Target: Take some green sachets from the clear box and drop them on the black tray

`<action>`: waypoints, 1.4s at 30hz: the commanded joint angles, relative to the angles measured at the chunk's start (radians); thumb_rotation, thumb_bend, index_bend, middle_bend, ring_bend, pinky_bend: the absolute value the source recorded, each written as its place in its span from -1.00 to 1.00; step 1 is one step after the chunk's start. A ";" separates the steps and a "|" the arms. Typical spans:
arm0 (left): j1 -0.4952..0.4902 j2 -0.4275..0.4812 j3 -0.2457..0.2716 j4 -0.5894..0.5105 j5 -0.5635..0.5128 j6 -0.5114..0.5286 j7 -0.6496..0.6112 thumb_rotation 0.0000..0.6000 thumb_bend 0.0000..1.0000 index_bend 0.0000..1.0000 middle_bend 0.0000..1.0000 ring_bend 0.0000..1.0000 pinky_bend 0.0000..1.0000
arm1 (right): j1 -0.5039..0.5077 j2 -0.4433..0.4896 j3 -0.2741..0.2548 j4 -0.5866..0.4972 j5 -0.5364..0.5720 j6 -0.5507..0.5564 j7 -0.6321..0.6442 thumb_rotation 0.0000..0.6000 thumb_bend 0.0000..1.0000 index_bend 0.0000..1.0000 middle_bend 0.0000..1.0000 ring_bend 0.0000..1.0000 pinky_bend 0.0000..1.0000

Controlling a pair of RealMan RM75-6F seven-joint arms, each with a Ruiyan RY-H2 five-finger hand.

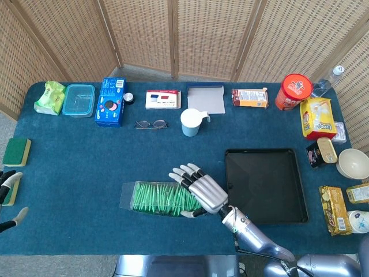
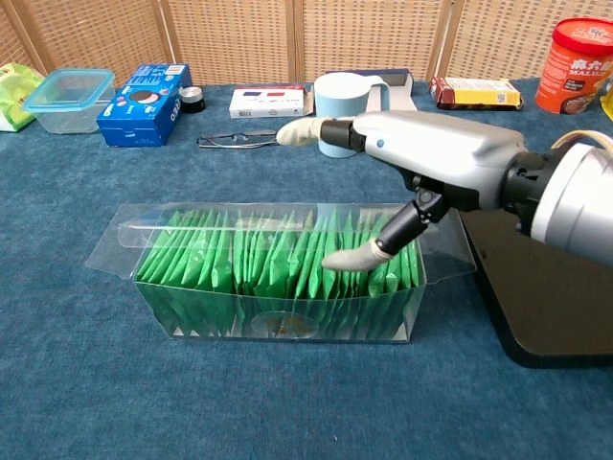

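Right hand over clear box, fingers spread, thumb tip among green sachets, nothing grasped that we see | black tray just right of our fingers on bench | left hand at far left edge, fingers apart, empty

A long table covered in dark blue cloth stands before a folding wicker screen with wooden frames, in even daylight.
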 commanded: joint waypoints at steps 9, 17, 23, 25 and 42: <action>0.001 -0.008 0.002 0.019 -0.008 -0.006 -0.016 1.00 -0.52 -0.72 -0.73 -0.84 -0.53 | -0.003 0.002 0.047 0.006 0.042 0.044 -0.003 0.45 -0.13 -0.70 -0.92 -1.00 -0.89; 0.001 -0.014 0.002 0.028 -0.004 -0.006 -0.030 1.00 -0.52 -0.72 -0.73 -0.84 -0.53 | 0.023 0.070 0.089 -0.024 0.100 -0.004 0.025 0.45 0.06 -0.65 -0.83 -0.97 -0.89; 0.002 -0.015 0.002 0.033 -0.005 -0.006 -0.032 1.00 -0.52 -0.72 -0.73 -0.84 -0.53 | 0.055 0.115 0.087 -0.017 0.139 -0.085 0.046 0.44 0.09 -0.67 -0.84 -0.97 -0.89; 0.003 -0.014 0.002 0.034 -0.006 -0.004 -0.033 1.00 -0.52 -0.72 -0.73 -0.84 -0.53 | 0.064 0.122 0.086 -0.013 0.146 -0.102 0.050 0.44 0.11 -0.67 -0.84 -0.97 -0.89; 0.003 -0.018 0.002 0.044 -0.005 -0.004 -0.042 1.00 -0.52 -0.72 -0.73 -0.84 -0.53 | 0.111 0.141 0.090 0.011 0.208 -0.139 0.042 0.50 0.12 -0.13 -0.83 -0.97 -0.89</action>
